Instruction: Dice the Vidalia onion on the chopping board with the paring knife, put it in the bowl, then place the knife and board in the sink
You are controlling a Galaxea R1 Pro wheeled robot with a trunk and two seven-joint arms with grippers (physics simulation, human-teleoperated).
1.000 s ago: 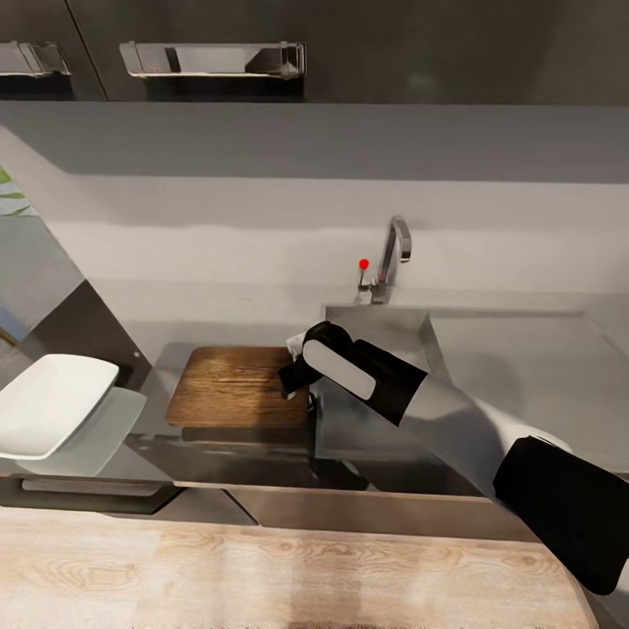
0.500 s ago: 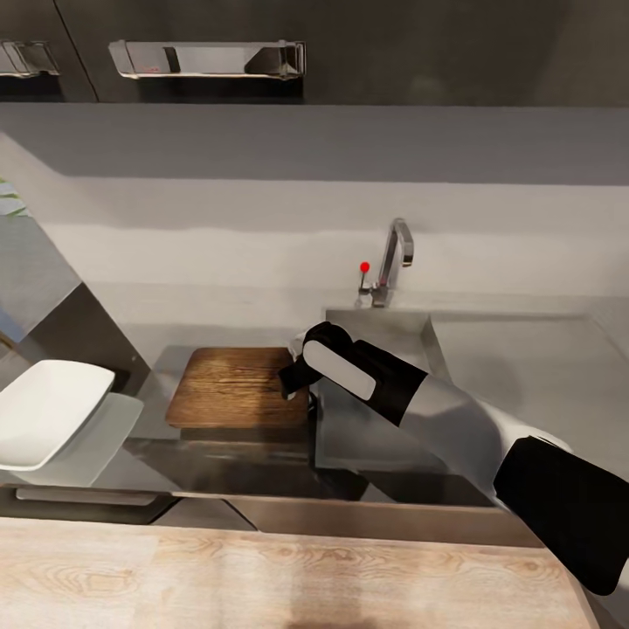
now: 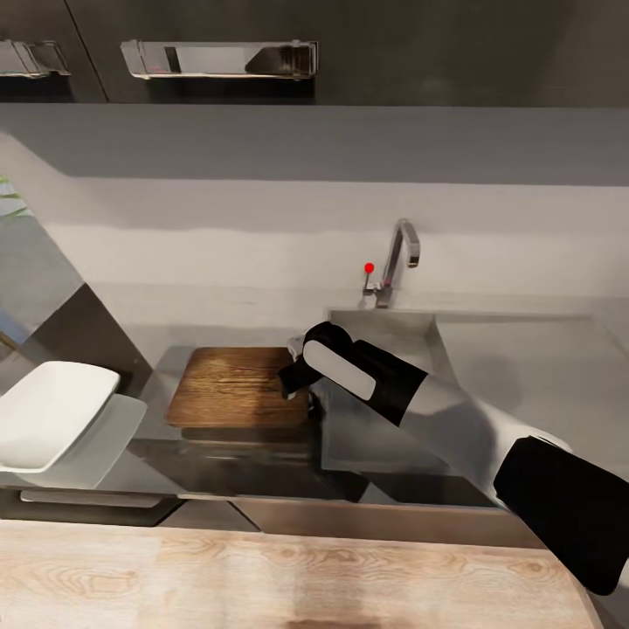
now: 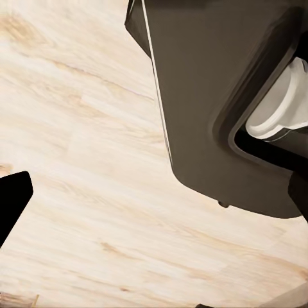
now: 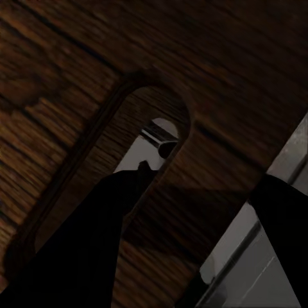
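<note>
The brown wooden chopping board [image 3: 229, 384] hangs level a little above the grey countertop [image 3: 218, 454], just left of the steel sink [image 3: 389, 330], and casts a shadow below. My right gripper [image 3: 293, 382] is shut on the board's right end. In the right wrist view one finger [image 5: 90, 250] passes through the board's [image 5: 70, 70] slot-shaped handle hole and the other sits past its edge. The white bowl [image 3: 51, 412] rests at the counter's left. My left gripper [image 4: 154, 199] hangs open over pale wood flooring. The Vidalia onion and paring knife are out of view.
A chrome tap [image 3: 400, 255] with a red dot stands behind the basin, and a flat drainboard [image 3: 533, 367] extends right. Dark cabinets with a steel handle [image 3: 218, 59] hang above. A pale wood strip [image 3: 262, 572] runs along the front.
The head camera drifted slightly sideways and back. The board stays in my right gripper at about the same place.
</note>
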